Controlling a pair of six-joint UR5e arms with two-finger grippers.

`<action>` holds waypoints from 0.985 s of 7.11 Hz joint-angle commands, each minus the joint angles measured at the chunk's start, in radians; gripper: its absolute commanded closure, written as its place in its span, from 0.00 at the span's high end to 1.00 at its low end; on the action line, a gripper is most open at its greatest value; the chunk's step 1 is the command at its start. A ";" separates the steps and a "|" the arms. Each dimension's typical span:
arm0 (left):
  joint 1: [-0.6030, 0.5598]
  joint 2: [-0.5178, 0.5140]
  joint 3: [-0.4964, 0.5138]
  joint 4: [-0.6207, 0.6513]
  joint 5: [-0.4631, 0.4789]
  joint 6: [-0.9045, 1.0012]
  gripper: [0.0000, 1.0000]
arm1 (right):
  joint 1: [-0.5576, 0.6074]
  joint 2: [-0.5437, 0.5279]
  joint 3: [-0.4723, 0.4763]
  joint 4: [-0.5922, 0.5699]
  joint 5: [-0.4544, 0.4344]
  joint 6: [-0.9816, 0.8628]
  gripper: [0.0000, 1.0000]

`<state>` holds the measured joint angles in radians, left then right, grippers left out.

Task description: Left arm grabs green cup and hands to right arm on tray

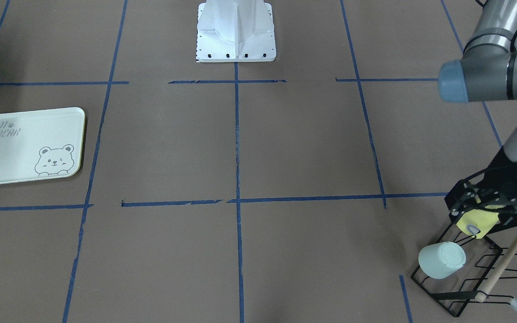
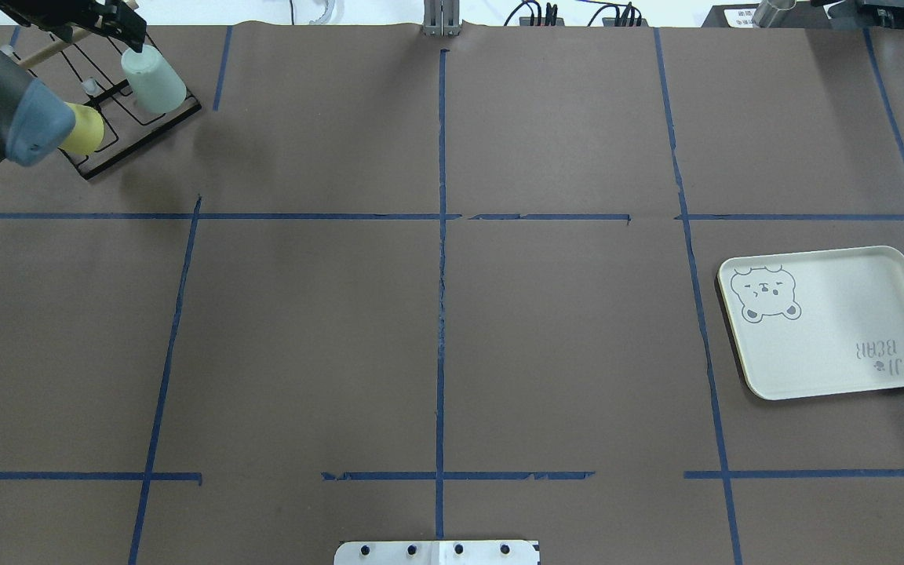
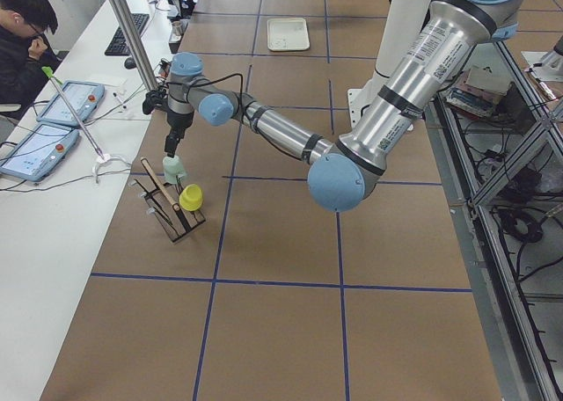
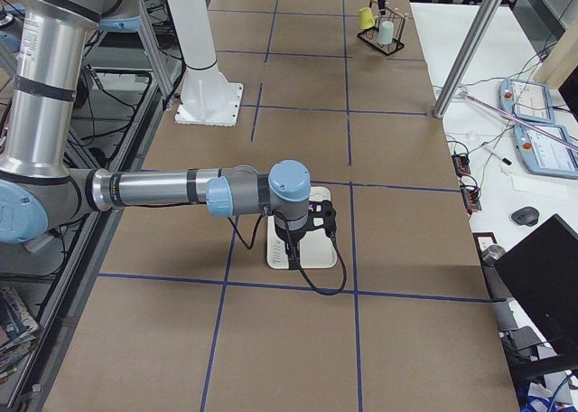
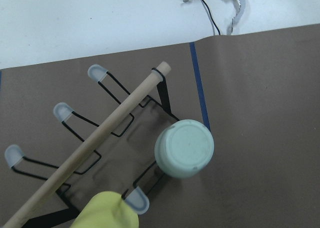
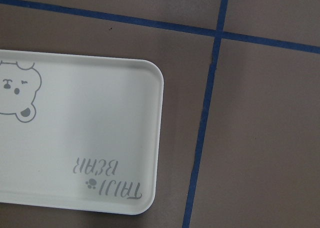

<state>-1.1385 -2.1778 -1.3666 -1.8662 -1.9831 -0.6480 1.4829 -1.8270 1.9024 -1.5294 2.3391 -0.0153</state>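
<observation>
Pickup not yet made: green cup [image 5: 184,147] sits upturned on a wire rack [image 5: 164,95] peg, left tool [image 1: 483,211] spread and empty above; right tool [image 4: 291,246] hangs over the tray [image 2: 836,329], opening impossible to tell; hand-over and placing remain

"How many cups are on the counter [image 1: 308,143]?"

"Two. One green cup [image 1: 441,266] and one yellow cup [image 3: 191,197]."

"Racks?"

"One wire rack [image 1: 453,295], with one wooden rod [image 5: 100,138]. The left wrist view shows four capped pegs [image 5: 97,72] standing bare."

"Trays?"

"One tray [image 1: 16,152], with one bear [image 1: 54,160] printed on it."

"And arms?"

"Two, the left arm [image 3: 387,93] and the right arm [image 4: 153,191], with one white pedestal [image 1: 236,31] between them."

"Anything at the side desk?"

"One person [image 3: 22,32] and two control tablets [image 3: 70,102]."
</observation>
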 commanded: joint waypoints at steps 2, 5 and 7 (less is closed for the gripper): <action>0.038 -0.062 0.193 -0.135 0.017 -0.032 1.00 | -0.001 0.000 -0.002 -0.002 0.000 0.000 1.00; 0.052 -0.080 0.283 -0.181 0.018 -0.030 1.00 | -0.001 0.000 -0.003 -0.002 0.000 0.000 1.00; 0.055 -0.085 0.308 -0.189 0.018 -0.030 1.00 | -0.001 0.000 -0.003 -0.002 0.000 -0.002 1.00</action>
<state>-1.0845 -2.2591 -1.0768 -2.0496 -1.9651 -0.6782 1.4818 -1.8270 1.8992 -1.5309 2.3393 -0.0157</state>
